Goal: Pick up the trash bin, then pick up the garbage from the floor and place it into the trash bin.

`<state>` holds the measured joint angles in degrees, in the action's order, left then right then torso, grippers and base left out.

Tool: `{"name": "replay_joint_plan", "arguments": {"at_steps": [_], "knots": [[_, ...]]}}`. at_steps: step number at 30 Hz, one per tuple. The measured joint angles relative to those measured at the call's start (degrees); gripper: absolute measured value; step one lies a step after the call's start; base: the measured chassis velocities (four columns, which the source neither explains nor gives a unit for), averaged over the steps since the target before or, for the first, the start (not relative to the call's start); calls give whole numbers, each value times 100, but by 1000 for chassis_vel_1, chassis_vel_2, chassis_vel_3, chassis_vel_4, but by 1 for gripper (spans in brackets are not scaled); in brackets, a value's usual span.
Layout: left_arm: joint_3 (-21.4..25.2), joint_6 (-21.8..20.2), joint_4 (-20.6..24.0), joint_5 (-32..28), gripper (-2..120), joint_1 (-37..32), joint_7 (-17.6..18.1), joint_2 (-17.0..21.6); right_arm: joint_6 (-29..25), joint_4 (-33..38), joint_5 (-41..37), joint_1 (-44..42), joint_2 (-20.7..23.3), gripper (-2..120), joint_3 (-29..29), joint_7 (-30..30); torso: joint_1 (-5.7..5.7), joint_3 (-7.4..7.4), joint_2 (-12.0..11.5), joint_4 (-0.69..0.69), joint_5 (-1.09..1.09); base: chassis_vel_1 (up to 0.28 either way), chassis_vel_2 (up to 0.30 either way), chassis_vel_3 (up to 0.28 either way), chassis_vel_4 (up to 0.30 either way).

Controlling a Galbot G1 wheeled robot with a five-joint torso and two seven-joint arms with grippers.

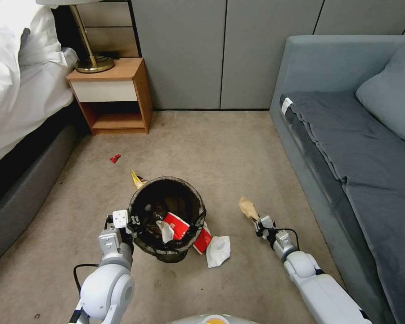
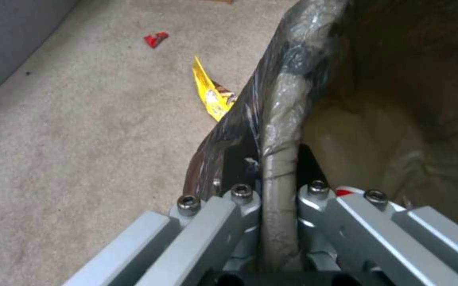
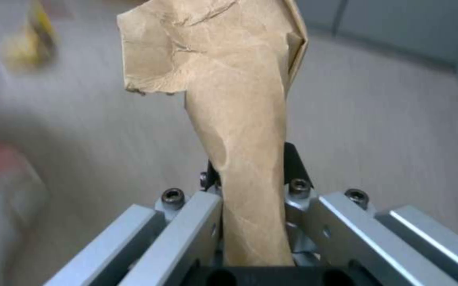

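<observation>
Bin (image 1: pixel 167 216) rim clamped in left tool (image 2: pixel 279 174), right tool (image 3: pixel 250 174) clamped on paper bag (image 1: pixel 248 208) beside it, tissue (image 1: pixel 218 251), yellow wrapper (image 1: pixel 137 179), red scrap (image 1: pixel 115 158) on floor (image 1: pixel 238 144).

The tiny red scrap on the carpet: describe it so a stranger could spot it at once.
Start at the wooden nightstand beside the bed. On the carpet just in front of it lies the red scrap, alone. It is far smaller than the yellow wrapper by the trash bin, and solid red.
</observation>
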<state>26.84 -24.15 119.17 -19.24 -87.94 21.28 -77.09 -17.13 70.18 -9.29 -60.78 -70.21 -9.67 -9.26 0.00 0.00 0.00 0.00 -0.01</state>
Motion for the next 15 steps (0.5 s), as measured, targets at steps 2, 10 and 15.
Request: {"name": "replay_joint_plan", "arguments": {"at_steps": [2, 10, 15], "knots": [[-26, -2, -12, 0, 0, -18, 0, 24, -118, 697, -108, -139, 14, 0, 68, 14, 0, -1, 0, 0, -1, 0, 0, 0, 0], [-123, -22, -27, 18, 0, -47, -7, 66, -557, 2568, -339, -487, 122, 0, 485, -287, 0, 0, 0, 0, 0, 0, 0, 0, 0], [-183, -29, -28, 58, 0, -84, -15, 39, -559, 3364, -467, -672, 306, 0, 963, -409, 0, -1, 0, -1, -1, 0, 0, 0, 0]]}}
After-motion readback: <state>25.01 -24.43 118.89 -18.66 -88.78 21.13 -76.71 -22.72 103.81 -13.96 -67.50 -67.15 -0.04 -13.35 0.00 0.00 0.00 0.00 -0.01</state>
